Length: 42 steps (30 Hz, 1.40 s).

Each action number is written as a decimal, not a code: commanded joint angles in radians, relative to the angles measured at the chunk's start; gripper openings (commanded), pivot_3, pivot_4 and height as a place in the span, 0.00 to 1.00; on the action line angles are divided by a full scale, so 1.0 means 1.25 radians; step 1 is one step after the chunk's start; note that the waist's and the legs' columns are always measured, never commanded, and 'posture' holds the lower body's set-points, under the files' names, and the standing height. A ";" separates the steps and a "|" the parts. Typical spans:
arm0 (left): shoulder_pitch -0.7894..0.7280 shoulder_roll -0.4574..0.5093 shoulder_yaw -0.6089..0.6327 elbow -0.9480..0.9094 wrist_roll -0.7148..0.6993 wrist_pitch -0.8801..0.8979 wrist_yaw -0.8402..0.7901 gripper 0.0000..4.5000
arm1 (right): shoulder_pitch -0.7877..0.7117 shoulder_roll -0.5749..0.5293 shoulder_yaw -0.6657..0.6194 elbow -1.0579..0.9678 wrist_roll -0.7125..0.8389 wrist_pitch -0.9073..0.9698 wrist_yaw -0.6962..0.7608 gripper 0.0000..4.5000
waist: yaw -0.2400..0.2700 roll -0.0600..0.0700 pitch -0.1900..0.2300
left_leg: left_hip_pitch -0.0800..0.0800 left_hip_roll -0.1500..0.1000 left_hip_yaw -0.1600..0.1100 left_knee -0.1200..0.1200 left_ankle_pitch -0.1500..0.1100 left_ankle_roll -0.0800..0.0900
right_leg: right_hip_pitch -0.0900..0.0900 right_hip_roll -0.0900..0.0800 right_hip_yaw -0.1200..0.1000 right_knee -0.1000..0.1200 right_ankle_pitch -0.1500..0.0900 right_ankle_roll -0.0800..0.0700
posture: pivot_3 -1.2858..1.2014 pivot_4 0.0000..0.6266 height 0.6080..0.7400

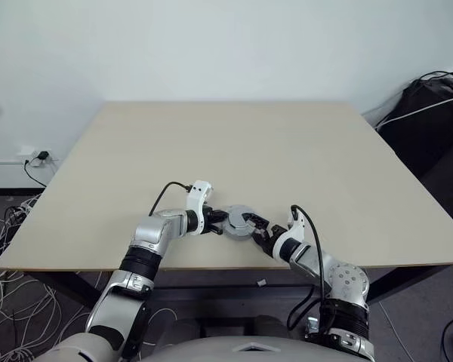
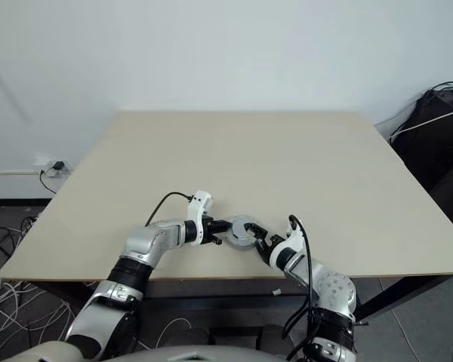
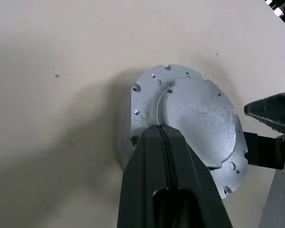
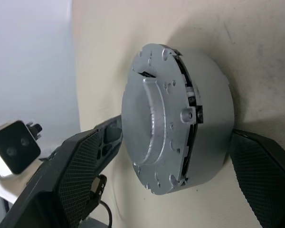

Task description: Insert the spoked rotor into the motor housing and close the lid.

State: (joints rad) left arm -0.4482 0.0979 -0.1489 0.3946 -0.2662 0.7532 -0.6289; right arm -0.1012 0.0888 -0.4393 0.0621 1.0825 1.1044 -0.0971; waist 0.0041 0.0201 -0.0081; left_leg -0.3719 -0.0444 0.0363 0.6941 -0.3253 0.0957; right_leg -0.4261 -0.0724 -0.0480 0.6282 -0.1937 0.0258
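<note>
From the head views we see the motor housing [image 1: 239,221] lying on the table [image 1: 234,151] near its front edge, with the left gripper [image 1: 216,223] against its left side and the right gripper [image 1: 254,227] at its right side; how the fingers stand is too small to read there.

In the left wrist view we look down on the housing's lid [image 3: 194,123], a pale silvery plate with notches and small holes round its rim and a raised curved ridge; the left fingers [image 3: 156,161] are pressed together, nothing between them, their tip resting on the lid; one dark finger of the right gripper shows just beyond the housing's rim.

In the right wrist view we see what the others hide: the housing's side, a plain drum with the lid sitting on it and a dark gap with black parts between the two; the right fingers [image 4: 80,171] stand spread wide on either side of the housing, apart from it; the closed left gripper lies beyond the lid.
</note>
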 commanded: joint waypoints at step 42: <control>0.196 -0.096 0.199 -0.350 -0.179 0.008 0.085 0.00 | 0.043 0.038 0.055 -0.057 0.109 -0.011 -0.033 0.28 | -0.007 0.002 0.002 | -0.006 0.000 0.002 -0.004 0.000 0.001 | -0.003 -0.002 0.000 -0.002 0.001 0.000 | 0.52 0.00 1.00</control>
State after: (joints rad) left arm -0.2225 -0.0339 0.0537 0.0119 -0.4521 0.7577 -0.5349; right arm -0.0506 0.0853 -0.3880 0.0155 1.1905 1.0972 -0.1388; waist -0.0051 0.0223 -0.0055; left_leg -0.3787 -0.0446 0.0387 0.6891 -0.3255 0.0974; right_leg -0.4302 -0.0744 -0.0484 0.6258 -0.1920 0.0259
